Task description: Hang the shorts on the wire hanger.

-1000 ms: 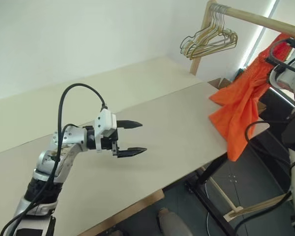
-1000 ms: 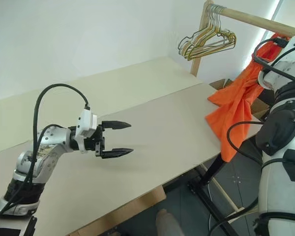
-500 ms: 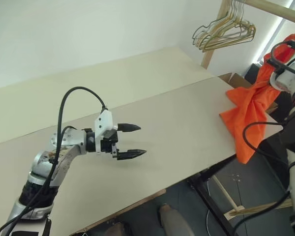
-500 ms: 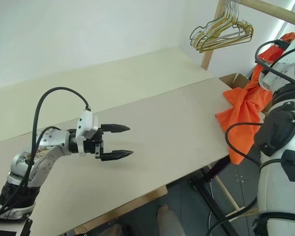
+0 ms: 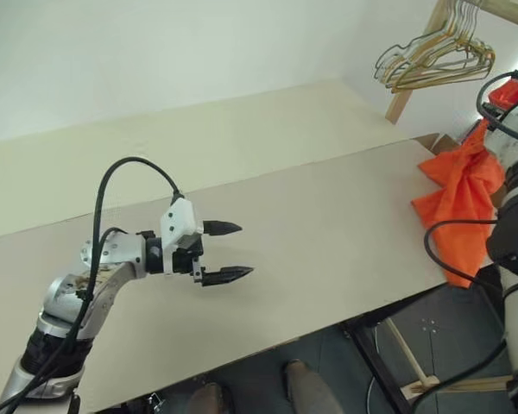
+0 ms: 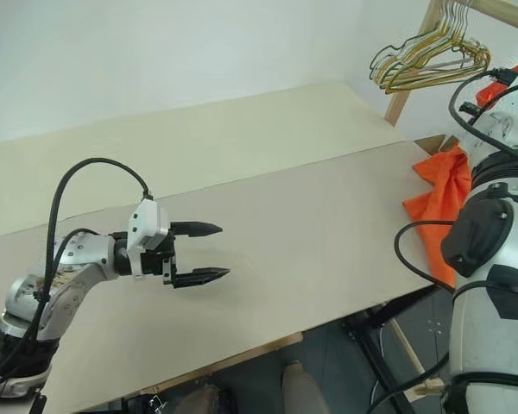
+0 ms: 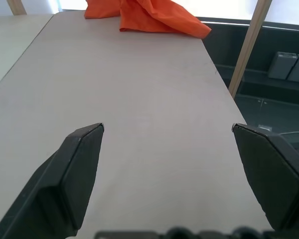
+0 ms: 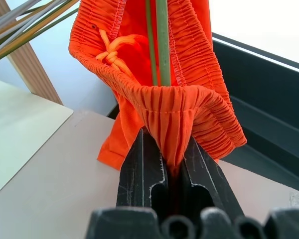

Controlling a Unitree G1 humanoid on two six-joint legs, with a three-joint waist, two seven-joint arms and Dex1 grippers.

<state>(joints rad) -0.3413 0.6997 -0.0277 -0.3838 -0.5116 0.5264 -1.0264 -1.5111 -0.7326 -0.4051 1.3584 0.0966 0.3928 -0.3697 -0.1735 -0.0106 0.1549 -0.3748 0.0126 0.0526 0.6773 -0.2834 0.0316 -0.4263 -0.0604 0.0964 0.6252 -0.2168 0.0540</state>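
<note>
The right gripper (image 8: pixel 172 164) has its fingers clamped on the shorts (image 8: pixel 159 89), lifted at the counter's (image 5: pixel 328 233) right end over the wire hanger (image 8: pixel 162 45). The left gripper (image 5: pixel 229 252), fingers apart, waits. Next, the waistband probably needs draping over the wire.

Silver arms, black cables, black jaws

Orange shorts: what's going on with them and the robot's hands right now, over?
Right gripper shut on shorts' waistband, green wire hanger running through it. Left gripper open over table. Nothing blocking.
</note>
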